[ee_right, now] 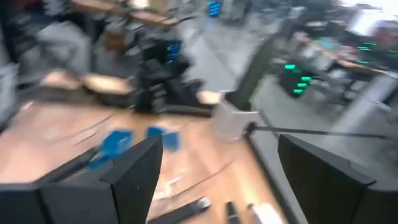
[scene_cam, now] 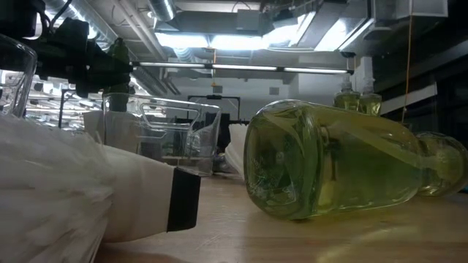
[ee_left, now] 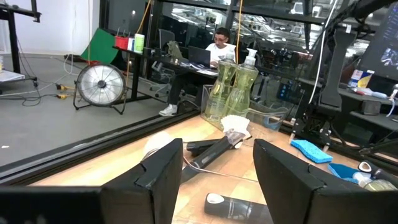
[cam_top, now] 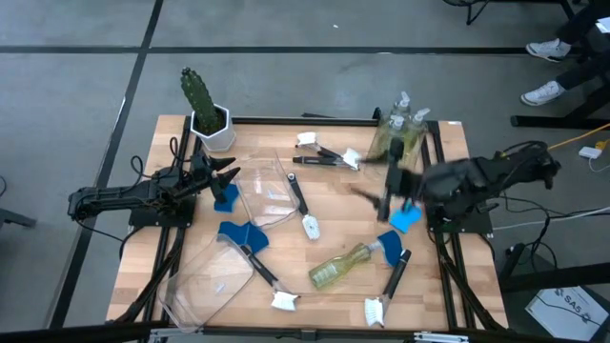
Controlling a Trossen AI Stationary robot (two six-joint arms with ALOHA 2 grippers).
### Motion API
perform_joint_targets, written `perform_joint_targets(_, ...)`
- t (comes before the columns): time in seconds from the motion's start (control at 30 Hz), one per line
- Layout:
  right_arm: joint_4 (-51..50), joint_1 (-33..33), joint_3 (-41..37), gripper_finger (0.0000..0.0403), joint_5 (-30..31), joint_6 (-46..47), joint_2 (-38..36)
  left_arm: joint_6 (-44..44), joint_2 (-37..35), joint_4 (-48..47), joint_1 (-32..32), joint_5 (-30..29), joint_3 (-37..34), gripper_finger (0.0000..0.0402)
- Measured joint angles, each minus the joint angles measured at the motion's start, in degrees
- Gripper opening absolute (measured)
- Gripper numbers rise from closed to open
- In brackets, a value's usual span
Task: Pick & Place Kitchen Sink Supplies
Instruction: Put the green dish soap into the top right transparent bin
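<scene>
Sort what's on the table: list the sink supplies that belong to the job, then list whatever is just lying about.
Job items:
- lying soap bottle
- upright soap bottles at the far right corner
- blue sponges, e.g. and
- dish brushes, e.g. and

Just lying about:
- potted cactus
- clear bins and

Wooden table (cam_top: 324, 243) (bottles, sponges, brushes, bins, cactus)

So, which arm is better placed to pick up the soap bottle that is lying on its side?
Probably the right. The lying soap bottle is on the table's right half, nearer the right gripper, which is open and empty. The left gripper, also open, sits across the table by a blue sponge.
</scene>
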Motion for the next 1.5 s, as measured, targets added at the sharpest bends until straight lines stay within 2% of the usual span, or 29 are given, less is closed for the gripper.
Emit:
perform_joint_targets(0.07,-3.53,3.43,1.19,0.0316,-1.18,0.86,1.48,-0.02,0.00,0.00,0.01,0.00,-0.01,0.0191)
perform_joint_targets(0.17,-5.82,7.79,1.58,0.0316,-2.32,7.39,3.08,0.00,-0.02,0.00,-0.01,0.00,0.00,0.0191)
perform_joint_targets(0.27,-7.22,11.13,1.60,0.0316,-2.32,19.24,4.31,0.00,-0.01,0.00,0.00,0.01,0.00,0.0190)
perform_joint_targets(0.4,-12.39,13.30,1.62,0.0316,-4.24,39.40,5.51,-0.02,-0.02,0.00,-0.01,0.00,-0.01,0.0191)
perform_joint_targets(0.5,-18.67,13.42,1.62,0.0316,-9.42,55.02,6.28,0.00,-0.01,0.00,0.01,0.00,0.00,0.0191)
perform_joint_targets(0.6,-25.37,13.41,1.62,0.0316,-16.62,60.11,7.54,0.00,-0.02,0.00,-0.01,0.00,-0.01,0.0190)
perform_joint_targets(0.67,-29.76,13.42,1.62,0.0316,-20.10,57.45,8.72,0.00,0.00,0.00,0.00,0.00,0.00,0.0190)
perform_joint_targets(0.73,-33.75,13.42,1.60,0.0316,-22.08,50.46,10.20,0.00,-0.01,0.00,0.00,0.00,0.01,0.0190)
perform_joint_targets(0.9,-36.64,13.95,-0.47,0.0316,-23.18,27.03,14.90,0.00,-0.01,0.00,-0.01,0.00,0.01,0.0191)
perform_joint_targets(1.0,-36.34,13.99,-2.93,0.0316,-23.19,18.08,18.27,-0.02,-0.02,0.00,0.01,0.00,0.01,0.0190)
perform_joint_targets(1.23,-35.42,13.03,-10.10,0.0316,-23.41,11.33,25.18,-0.01,-0.01,0.00,0.01,0.00,0.00,0.0191)
perform_joint_targets(1.5,-24.59,10.27,-16.98,0.0316,-27.34,11.79,26.56,-0.02,-0.02,0.00,0.01,0.00,0.01,0.0190)
